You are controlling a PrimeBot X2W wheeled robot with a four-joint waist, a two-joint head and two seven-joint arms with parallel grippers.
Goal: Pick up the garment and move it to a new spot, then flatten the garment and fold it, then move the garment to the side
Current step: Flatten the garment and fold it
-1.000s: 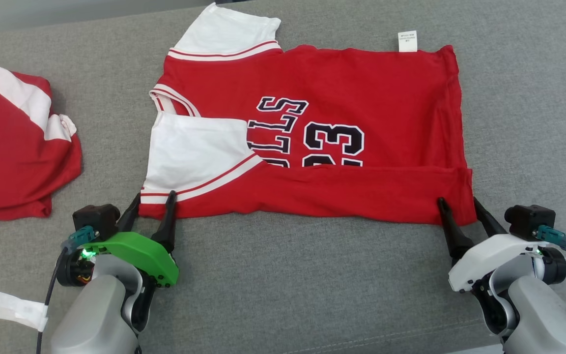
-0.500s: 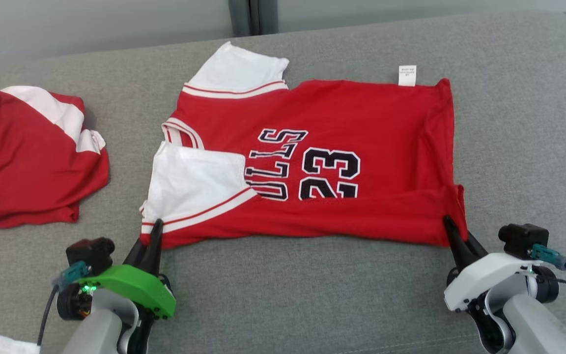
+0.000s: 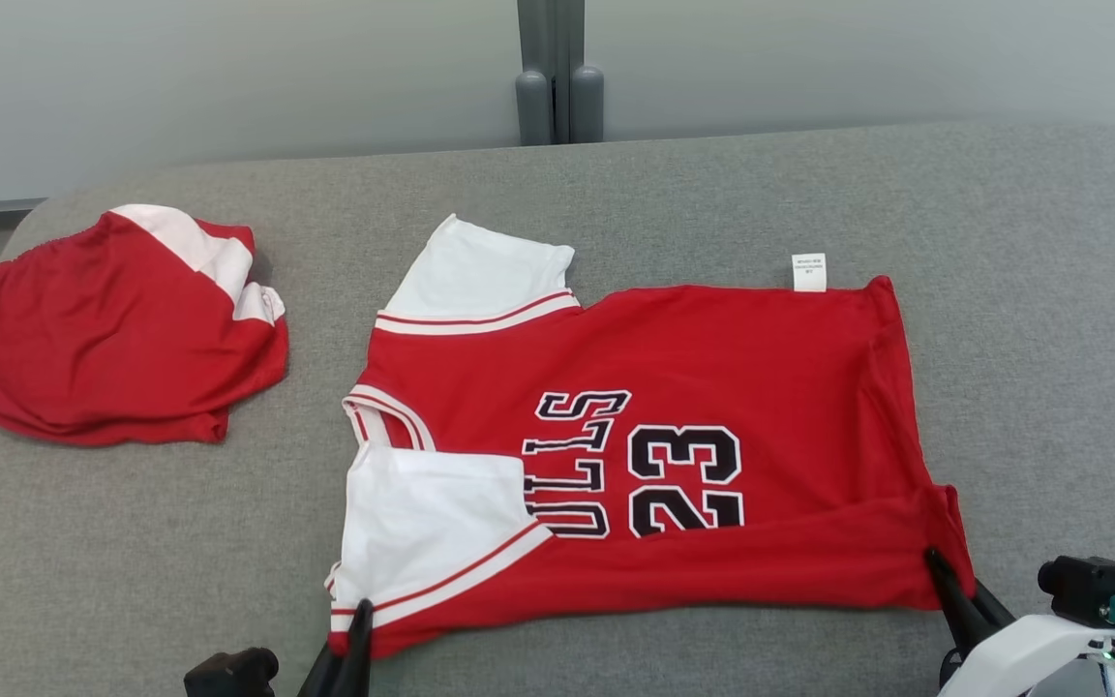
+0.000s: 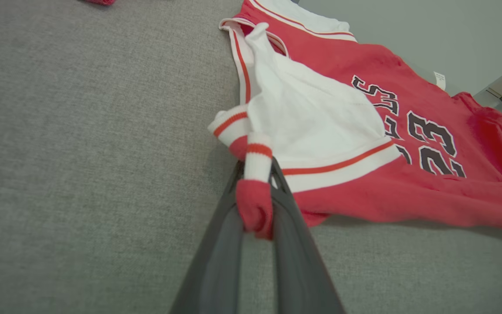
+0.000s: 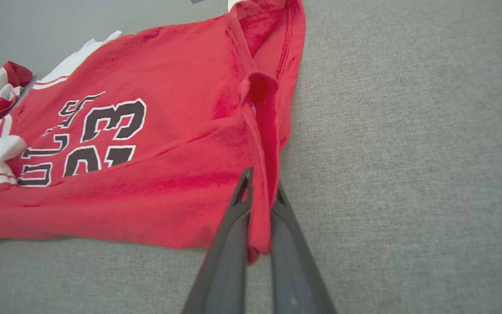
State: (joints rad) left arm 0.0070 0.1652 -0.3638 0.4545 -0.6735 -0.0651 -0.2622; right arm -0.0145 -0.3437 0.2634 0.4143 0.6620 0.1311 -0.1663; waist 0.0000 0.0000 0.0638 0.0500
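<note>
— Two corners held?
— Yes. Left gripper point(image 4: 257, 171) clamps the near sleeve corner of the jersey point(image 3: 712, 378), right gripper point(image 5: 259, 185) the near hem corner. It lies lengthwise between them by the near edge of the cushion point(image 3: 132, 552), spreading away from both.

Printed in black with white outline on the red jersey point(image 3: 712, 368): number "23" point(image 3: 683, 479), lying sideways. Beside it, toward the collar, letters "ULLS" point(image 3: 572, 465), partly covered by the folded white sleeve point(image 3: 432, 523). At the far edge, a small white tag point(image 3: 809, 272), print too small to read.
</note>
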